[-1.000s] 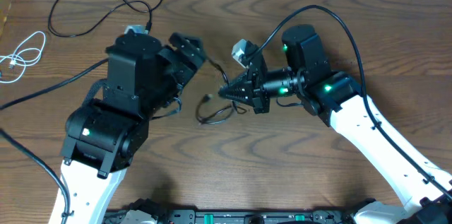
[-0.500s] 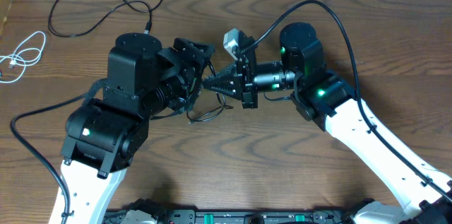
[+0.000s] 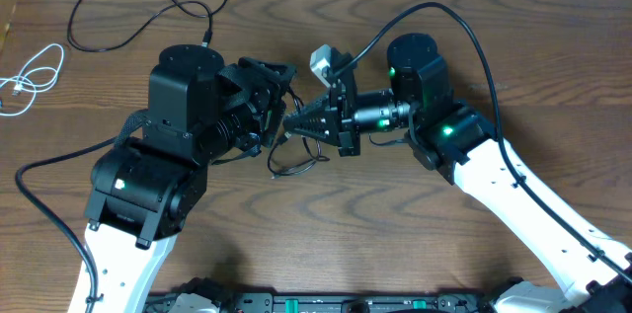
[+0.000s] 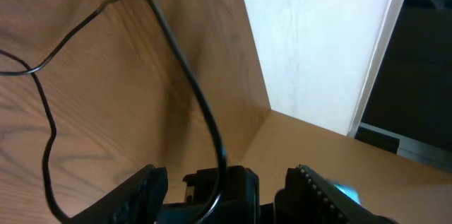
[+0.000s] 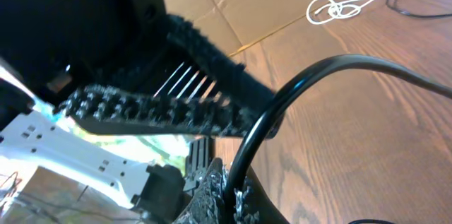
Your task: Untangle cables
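Thin white cord (image 3: 36, 71) and long black cord (image 3: 179, 5) lie separate on the wooden worktop (image 3: 375, 239) — a small looped black cord (image 3: 296, 168) remains, pinched in the right hand (image 3: 292, 126) — the left hand (image 3: 275, 104) gapes around it, unclamped

The overhead view is lit evenly and softly from above. The brown wooden table (image 3: 553, 46) shows its grain clearly, and the arms throw only pale, soft-edged shadows on it. Small green lamps (image 3: 441, 131) glow on the right arm. In the left wrist view a white wall panel (image 4: 318, 40) on the far right is overexposed, the thin black cable (image 4: 191, 83) is slightly soft, and the left gripper (image 4: 226, 178) is very dark. In the right wrist view the near black cable (image 5: 282, 104) and a black toothed strip (image 5: 141, 107) are blurred and dark.
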`<state>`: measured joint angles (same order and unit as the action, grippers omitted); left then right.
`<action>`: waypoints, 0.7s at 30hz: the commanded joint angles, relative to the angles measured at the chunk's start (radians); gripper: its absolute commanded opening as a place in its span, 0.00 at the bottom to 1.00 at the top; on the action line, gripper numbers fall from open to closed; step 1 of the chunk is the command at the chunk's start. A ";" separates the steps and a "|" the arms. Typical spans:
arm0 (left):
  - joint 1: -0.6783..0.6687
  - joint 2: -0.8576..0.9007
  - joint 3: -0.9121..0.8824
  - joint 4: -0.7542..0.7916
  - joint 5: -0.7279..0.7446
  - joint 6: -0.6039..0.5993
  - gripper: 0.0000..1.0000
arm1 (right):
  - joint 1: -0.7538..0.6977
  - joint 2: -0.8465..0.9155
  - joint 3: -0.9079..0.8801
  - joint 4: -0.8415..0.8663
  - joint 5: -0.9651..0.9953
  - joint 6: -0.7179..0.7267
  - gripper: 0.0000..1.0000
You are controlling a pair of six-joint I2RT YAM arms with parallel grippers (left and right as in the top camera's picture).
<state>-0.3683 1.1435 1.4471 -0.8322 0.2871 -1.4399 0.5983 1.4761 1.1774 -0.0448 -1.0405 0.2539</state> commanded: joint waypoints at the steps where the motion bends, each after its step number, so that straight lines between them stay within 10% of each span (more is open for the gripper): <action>1: -0.001 0.001 0.008 -0.013 0.009 0.019 0.59 | 0.006 -0.019 0.005 -0.016 -0.041 -0.075 0.01; 21: -0.001 0.001 0.007 -0.043 0.070 0.021 0.36 | 0.005 -0.019 0.005 -0.018 -0.080 -0.166 0.01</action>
<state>-0.3683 1.1435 1.4471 -0.8677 0.3244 -1.4326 0.5991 1.4761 1.1774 -0.0635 -1.1213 0.1089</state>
